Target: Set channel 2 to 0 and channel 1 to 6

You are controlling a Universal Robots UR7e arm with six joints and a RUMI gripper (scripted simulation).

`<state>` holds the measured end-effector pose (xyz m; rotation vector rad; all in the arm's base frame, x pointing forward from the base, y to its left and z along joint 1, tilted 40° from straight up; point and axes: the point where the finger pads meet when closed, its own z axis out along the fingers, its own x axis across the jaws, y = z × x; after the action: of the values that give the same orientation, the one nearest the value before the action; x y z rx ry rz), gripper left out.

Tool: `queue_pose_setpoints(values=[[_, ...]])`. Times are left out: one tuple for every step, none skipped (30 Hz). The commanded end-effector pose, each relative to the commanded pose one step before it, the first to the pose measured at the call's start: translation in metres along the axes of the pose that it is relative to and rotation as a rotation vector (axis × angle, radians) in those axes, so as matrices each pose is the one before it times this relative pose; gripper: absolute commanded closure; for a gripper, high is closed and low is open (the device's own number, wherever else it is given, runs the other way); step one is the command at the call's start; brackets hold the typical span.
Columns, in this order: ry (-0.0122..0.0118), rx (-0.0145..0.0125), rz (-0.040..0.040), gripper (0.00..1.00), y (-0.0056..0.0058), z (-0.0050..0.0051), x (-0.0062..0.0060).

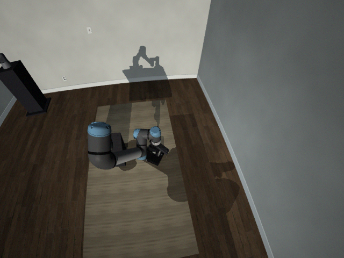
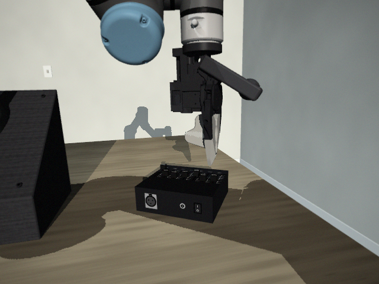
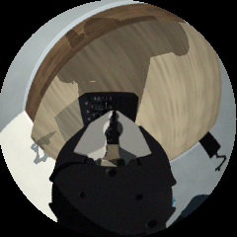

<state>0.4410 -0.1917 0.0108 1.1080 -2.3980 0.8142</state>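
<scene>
Hanging vertical above lighting desk [image 2: 180,195], gripper [image 2: 211,152] pointing down (jaws together, empty), not touching.

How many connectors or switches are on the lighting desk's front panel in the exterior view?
3, in a row on the lighting desk: a square socket at left, a small round jack in the middle, a rocker switch at right. Other sides are hidden.

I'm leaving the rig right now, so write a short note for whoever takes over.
Gripper: shut, holding nothing, hanging above the lighting desk, not touching it.
Lighting desk: on the wooden table, connector side toward the exterior camera, faders on top.
Done: no fader seen being moved; levels too small to read.
Left: channel 2 to 0, channel 1 to 6, others untouched.
</scene>
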Motion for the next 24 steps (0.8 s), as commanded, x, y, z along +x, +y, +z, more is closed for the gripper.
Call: queue_pose_setpoints(values=[[-0.00033, 0.0009, 0.00045, 1.0, -0.0003, 0.00176, -0.00017], [0.00002, -0.00001, 0.00002, 1.0, 0.0, 0.00057, -0.00002], [0.0, 0.0, 0.0, 1.0, 0.0, 0.00059, -0.00002], [0.0, 0.0, 0.0, 1.0, 0.0, 0.00061, -0.00002], [0.0, 0.0, 0.0, 1.0, 0.0, 0.00064, -0.00002], [0.0, 0.0, 0.0, 1.0, 0.0, 0.00066, -0.00002], [0.0, 0.0, 0.0, 1.0, 0.0, 0.00068, -0.00002], [0.0, 0.0, 0.0, 1.0, 0.0, 0.00069, -0.00002], [0.0, 0.0, 0.0, 1.0, 0.0, 0.00071, -0.00003], [0.0, 0.0, 0.0, 1.0, 0.0, 0.00072, -0.00003], [0.0, 0.0, 0.0, 1.0, 0.0, 0.00072, -0.00003], [0.0, 0.0, 0.0, 1.0, 0.0, 0.0, 0.0], [0.0, 0.0, 0.0, 1.0, 0.0, 0.0, 0.0], [0.0, 0.0, 0.0, 1.0, 0.0, 0.00073, -0.00003], [0.0, 0.0, 0.0, 1.0, 0.0, 0.00073, -0.00003], [0.0, 0.0, 0.0, 1.0, 0.0, 0.00072, -0.00003], [0.0, 0.0, 0.0, 1.0, 0.0, 0.00072, -0.00002], [0.0, 0.0, 0.0, 1.0, 0.0, 0.00071, -0.00003], [0.0, 0.0, 0.0, 1.0, 0.0, 0.0007, -0.00003], [0.0, 0.0, 0.0, 1.0, 0.0, 0.00068, -0.00003], [0.0, 0.0, 0.0, 1.0, 0.0, 0.00066, -0.00003], [0.0, 0.0, 0.0, 1.0, 0.0, 0.00064, -0.00002], [0.0, 0.0, 0.0, 1.0, 0.0, 0.00062, -0.00002], [0.0, 0.0, 0.0, 1.0, 0.0, 0.00059, -0.00002]])
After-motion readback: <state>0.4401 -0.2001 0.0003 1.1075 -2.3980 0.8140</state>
